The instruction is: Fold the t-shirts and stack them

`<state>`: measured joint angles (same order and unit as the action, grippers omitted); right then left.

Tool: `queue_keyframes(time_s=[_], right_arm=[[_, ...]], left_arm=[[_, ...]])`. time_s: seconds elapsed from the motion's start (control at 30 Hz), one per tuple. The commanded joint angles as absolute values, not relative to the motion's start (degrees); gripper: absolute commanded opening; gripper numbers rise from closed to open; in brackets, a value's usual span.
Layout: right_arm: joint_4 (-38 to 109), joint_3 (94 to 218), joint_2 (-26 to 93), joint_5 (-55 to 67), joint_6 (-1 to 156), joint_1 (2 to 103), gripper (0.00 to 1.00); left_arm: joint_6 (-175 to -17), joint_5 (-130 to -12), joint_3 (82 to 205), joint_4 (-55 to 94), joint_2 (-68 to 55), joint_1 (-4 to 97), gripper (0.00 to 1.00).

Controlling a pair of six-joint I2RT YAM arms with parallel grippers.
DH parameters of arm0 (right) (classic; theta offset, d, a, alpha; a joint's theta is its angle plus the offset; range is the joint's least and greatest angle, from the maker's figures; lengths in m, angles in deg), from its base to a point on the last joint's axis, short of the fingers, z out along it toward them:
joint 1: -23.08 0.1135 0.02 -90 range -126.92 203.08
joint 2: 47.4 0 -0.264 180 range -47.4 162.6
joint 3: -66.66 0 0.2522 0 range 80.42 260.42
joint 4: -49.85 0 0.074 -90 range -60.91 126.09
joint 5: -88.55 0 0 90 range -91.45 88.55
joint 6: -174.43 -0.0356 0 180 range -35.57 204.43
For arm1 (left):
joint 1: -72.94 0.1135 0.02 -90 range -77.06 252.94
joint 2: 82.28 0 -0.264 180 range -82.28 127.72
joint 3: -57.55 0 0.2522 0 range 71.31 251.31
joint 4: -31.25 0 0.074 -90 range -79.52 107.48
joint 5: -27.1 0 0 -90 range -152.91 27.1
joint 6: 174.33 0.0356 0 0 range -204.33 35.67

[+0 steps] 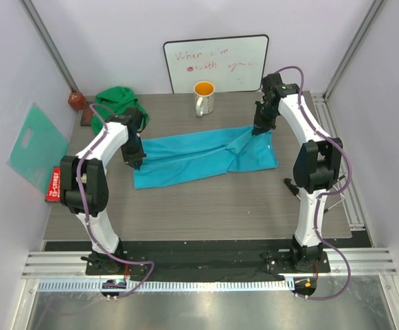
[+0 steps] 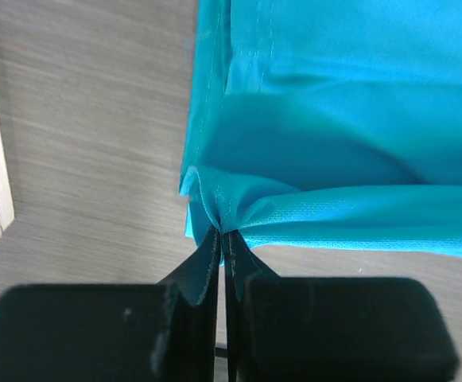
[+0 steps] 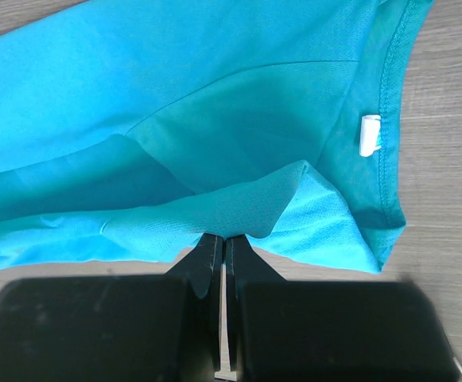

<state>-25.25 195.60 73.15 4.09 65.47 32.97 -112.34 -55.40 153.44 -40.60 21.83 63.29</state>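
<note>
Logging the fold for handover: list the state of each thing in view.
Blue shirt: spread out, partly folded over, pinched at both ends.
Green shirt: crumpled heap, far left corner.
Mug: upright, beyond the blue shirt.
Left gripper: shut on blue shirt's edge.
Right gripper: shut on blue shirt's edge.

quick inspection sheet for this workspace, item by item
surface: grey wood-grain table
job's things: turquoise t-shirt laid lengthwise mid-table, partly folded; green t-shirt crumpled at back left
clutter: mug behind the turquoise shirt; red box at left edge; brown object in back left corner
grippers: left gripper shut on the turquoise shirt's left end; right gripper shut on a fold near its collar
cables: purple cables run along both arms
surroundings: whiteboard at back wall; mint plastic sheet against left wall
</note>
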Motion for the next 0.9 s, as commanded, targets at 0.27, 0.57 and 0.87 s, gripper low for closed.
queue_keyframes(time_s=[0.27,0.57,0.87], right_arm=[[-25.2,199.1,76.3,2.9,66.3,32.8,0.01],[-24.5,199.3,78.3,1.7,66.4,32.8,0.01],[-24.3,199.5,78.9,0.8,66.2,32.8,0.01]], left_arm=[[-111.3,-49.8,163.0,-42.1,26.9,64.3,0.00],[-110.3,-48.8,163.9,-42.5,29.3,64.3,0.00],[-109.5,-47.1,166.1,-41.2,31.3,64.5,0.00]])
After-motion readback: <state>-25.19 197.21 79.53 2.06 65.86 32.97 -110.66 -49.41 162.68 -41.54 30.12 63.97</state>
